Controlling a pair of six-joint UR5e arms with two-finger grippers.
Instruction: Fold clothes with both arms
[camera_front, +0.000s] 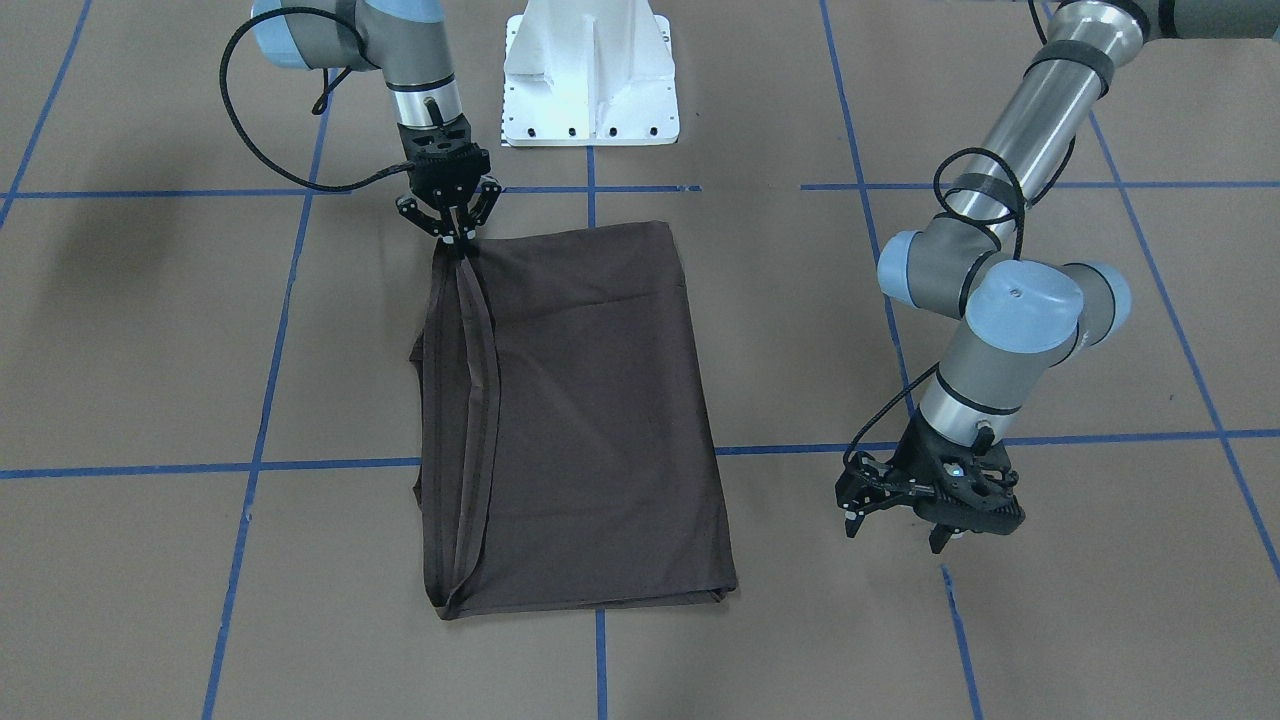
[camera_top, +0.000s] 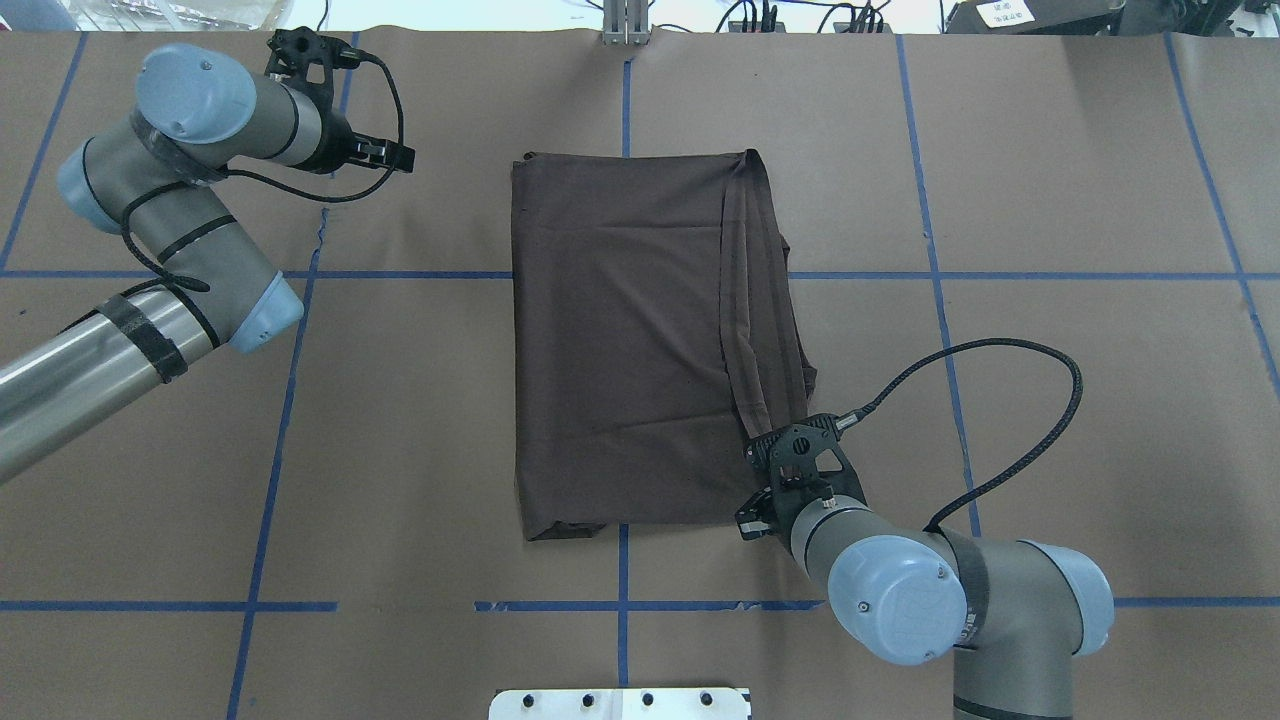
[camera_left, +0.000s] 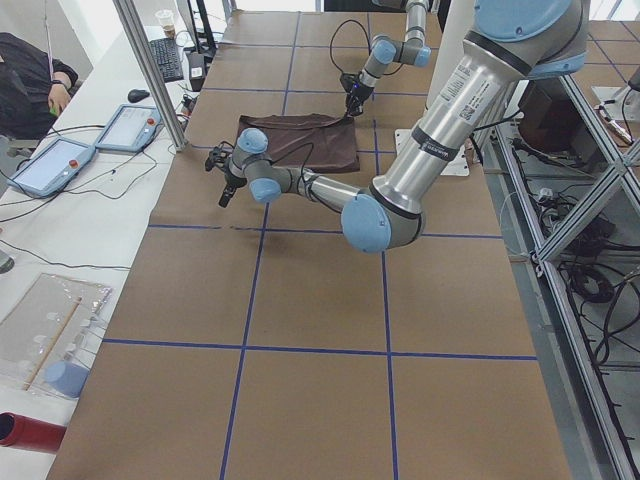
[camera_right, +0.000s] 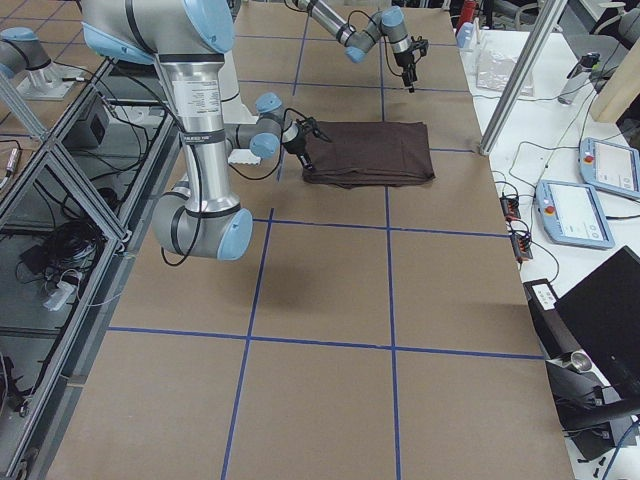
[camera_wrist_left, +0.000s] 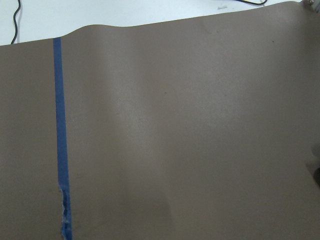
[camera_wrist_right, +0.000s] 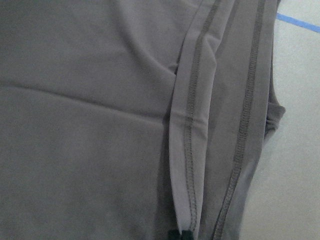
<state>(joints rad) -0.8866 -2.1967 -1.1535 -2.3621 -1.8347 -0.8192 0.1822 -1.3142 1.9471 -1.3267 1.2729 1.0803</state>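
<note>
- T-shirt (camera_top: 620, 340): folded rectangle, flat at table (camera_top: 1050, 400) centre.
- Right gripper (camera_front: 452, 235): pointing down, pinching the T-shirt's hem at its overhead five-o'clock corner.
- Left gripper (camera_front: 897, 525): wrist bent down, fingers spread wide, at ten o'clock, well apart.

Shirt (camera_front: 590, 420) at the right claw (camera_front: 455, 240) is soft, matt cloth (hems double-stitched); paper (camera_front: 150, 350) under the left claw (camera_front: 895, 535) is smooth and matt.

A robotics lab: 2 teach pendants (camera_right: 573, 213), aluminium framing (camera_left: 150, 75), blue-taped paper-covered table (camera_top: 400, 400).
</note>
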